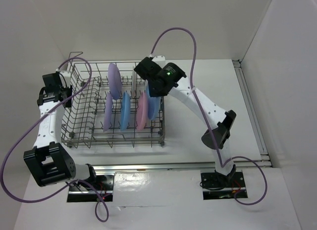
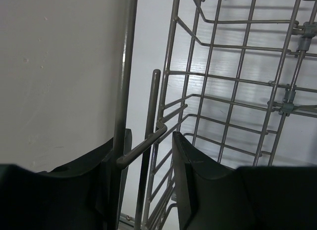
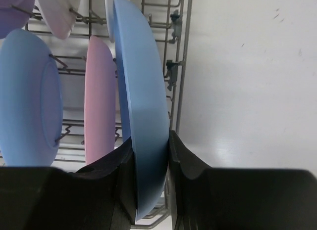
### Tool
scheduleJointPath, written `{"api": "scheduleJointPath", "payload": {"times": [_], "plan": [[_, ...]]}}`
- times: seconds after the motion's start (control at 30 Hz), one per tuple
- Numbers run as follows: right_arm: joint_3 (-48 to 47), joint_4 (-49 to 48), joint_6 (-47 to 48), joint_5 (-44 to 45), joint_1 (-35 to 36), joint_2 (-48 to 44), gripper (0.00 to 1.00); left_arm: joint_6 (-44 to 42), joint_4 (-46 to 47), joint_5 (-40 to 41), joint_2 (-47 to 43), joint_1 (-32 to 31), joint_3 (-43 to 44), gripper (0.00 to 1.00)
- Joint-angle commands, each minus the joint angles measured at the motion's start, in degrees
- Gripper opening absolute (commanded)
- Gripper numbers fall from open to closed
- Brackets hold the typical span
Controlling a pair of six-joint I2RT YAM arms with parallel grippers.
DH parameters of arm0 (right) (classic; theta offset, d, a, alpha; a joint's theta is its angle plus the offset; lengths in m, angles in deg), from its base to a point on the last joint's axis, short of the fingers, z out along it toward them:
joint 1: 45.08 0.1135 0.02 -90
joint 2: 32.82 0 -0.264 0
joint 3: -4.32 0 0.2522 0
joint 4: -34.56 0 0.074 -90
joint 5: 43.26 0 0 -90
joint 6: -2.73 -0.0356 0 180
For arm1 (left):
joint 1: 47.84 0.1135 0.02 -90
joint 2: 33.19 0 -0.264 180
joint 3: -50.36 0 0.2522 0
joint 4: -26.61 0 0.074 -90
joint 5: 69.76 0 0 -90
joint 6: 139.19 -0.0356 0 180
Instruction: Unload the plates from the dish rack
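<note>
Dish rack: you have the dish rack (image 1: 81, 114) on the table (image 1: 193, 136), toward its far left corner. The raised wire handle (image 1: 74, 56) is at the rack's own far left corner.

Right claw: your right claw (image 1: 154, 94) reaches down over the right side of the rack. It is narrow, with its fingers (image 3: 126, 180) pressed on the two faces of the held blue plate (image 3: 141, 81).

Held blue plate: it is held upright just inside the rack's right wall. Of all the plates it is the one closest to the table's right edge. Its lower rim is lifted off the rack's bottom wires.

Pink plate: the pink plate (image 1: 142, 111) stands on edge just left of the held one, close to it but apart.

Second blue plate: the second blue plate (image 1: 125, 111) stands on edge, next to the left in the same row.

Near lavender plate: the near lavender plate (image 1: 107, 113) stands at the left end of that row.

Far lavender plate: the far lavender plate (image 1: 114, 80) stands upright in the row toward the table's far edge.

White plate: the white plate (image 3: 59, 10) is also in the far row, with a tine crossing its face.

Left claw: your left claw (image 1: 58, 89) is at the rack's left wall, beside the table's left edge. Its fingers (image 2: 188, 180) stand partly apart, with upright rack wires between them. One wire runs along the inner face of the finger on the left of the wrist view. You cannot tell whether the claw actually clamps the wire.
</note>
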Motion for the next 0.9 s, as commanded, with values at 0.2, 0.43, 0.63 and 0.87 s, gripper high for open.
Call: {"api": "scheduleJointPath", "payload": {"times": [0.2, 0.43, 0.63, 0.87], "plan": [[3.5, -4.9, 2.5, 3.7, -10.3, -12.5, 0.0, -2.0, 0.9, -1.1, 0.3, 0.0, 2.1, 0.38], [17.6, -20.2, 8.4, -5.0, -23.9, -22.3, 0.0, -2.5, 0.9, -2.4, -0.2, 0.0, 2.6, 0.38], [40.0, -39.6, 7.0, -20.1, -40.3, -29.4, 0.0, -2.0, 0.9, -3.0, 0.3, 0.0, 2.6, 0.38], [59.2, -65.7, 2.9, -39.2, -50.2, -24.1, 0.0, -2.1, 0.9, -1.9, 1.4, -0.5, 2.6, 0.38]]}}
